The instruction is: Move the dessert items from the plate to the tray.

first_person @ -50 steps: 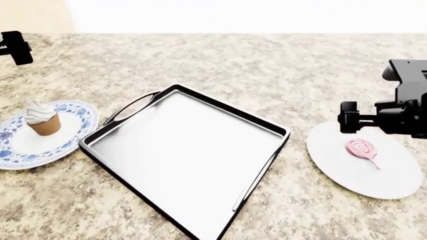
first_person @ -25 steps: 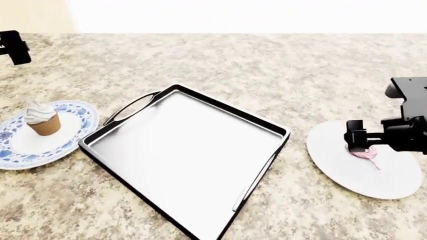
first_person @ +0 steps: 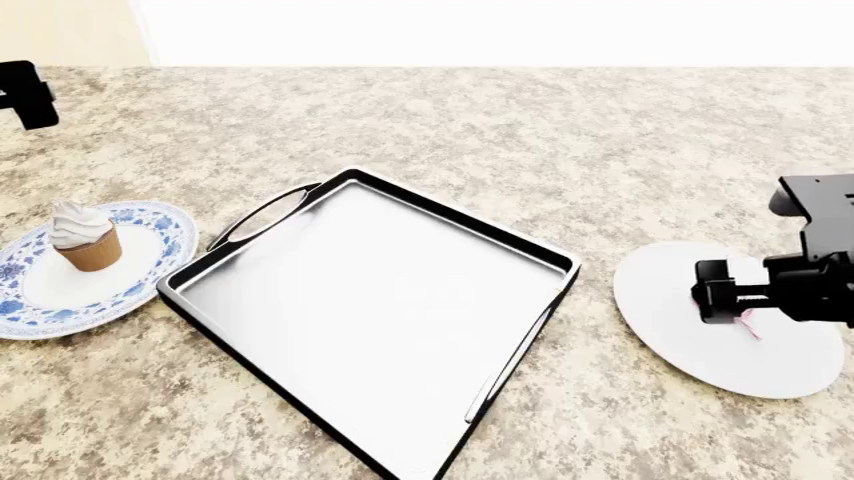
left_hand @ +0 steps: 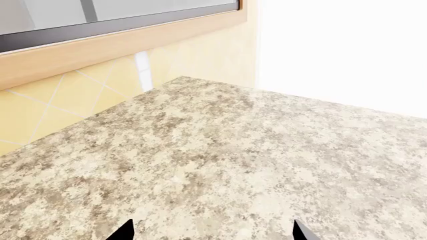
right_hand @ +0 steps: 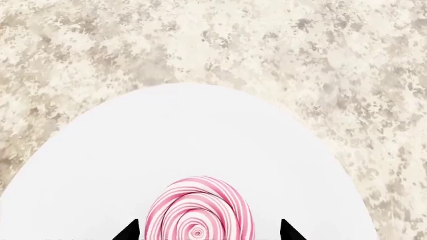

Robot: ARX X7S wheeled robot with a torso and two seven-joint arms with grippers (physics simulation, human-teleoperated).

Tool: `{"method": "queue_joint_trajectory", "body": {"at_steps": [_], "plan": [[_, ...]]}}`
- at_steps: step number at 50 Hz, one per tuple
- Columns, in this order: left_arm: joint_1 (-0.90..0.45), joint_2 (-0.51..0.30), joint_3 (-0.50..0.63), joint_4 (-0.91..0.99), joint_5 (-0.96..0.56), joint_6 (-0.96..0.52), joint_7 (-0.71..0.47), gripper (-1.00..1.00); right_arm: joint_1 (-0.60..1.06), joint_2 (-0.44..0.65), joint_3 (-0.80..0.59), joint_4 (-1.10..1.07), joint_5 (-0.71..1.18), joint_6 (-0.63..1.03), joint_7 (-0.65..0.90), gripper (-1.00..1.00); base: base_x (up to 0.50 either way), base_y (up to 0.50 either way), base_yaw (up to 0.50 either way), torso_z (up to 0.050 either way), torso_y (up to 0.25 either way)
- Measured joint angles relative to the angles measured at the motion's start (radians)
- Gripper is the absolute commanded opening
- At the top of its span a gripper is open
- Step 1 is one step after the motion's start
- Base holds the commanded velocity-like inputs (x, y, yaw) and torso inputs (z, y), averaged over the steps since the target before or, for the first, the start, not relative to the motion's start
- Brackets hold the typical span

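Straddling the lollipop (right_hand: 199, 215) with tips spread wide, the right end effector (right_hand: 207, 232) should pinch that thin, brittle, light disc gently at its edges.

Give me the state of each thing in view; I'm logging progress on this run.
Tray: empty, flat on the counter.
Cupcake: upright on the blue patterned plate.
Lollipop: flat on the white plate.
Right gripper: jaws open, either side of the lollipop.
Left gripper: jaws open, holding nothing.
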Motion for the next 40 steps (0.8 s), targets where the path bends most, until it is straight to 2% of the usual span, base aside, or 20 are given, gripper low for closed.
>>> {"method": "queue_joint_trajectory", "body": {"at_steps": [29,30,40], "plan": [[-0.004,-0.001,0.0,0.0,0.001,0.002,0.001,1.0,-0.011,0.001,-0.021,0.031,0.015,-0.053,-0.013,1.0,0.0,0.0,0.0,0.0,0.0],[-0.005,-0.001,0.001,0.0,0.001,0.002,0.001,1.0,-0.01,0.001,-0.023,0.032,0.014,-0.055,-0.014,-1.0,0.0,0.0,0.0,0.0,0.0],[-0.007,0.0,0.003,0.0,0.001,0.002,0.002,1.0,-0.016,0.003,-0.026,0.018,0.003,-0.062,-0.009,-1.0,0.0,0.0,0.0,0.0,0.0]]}}
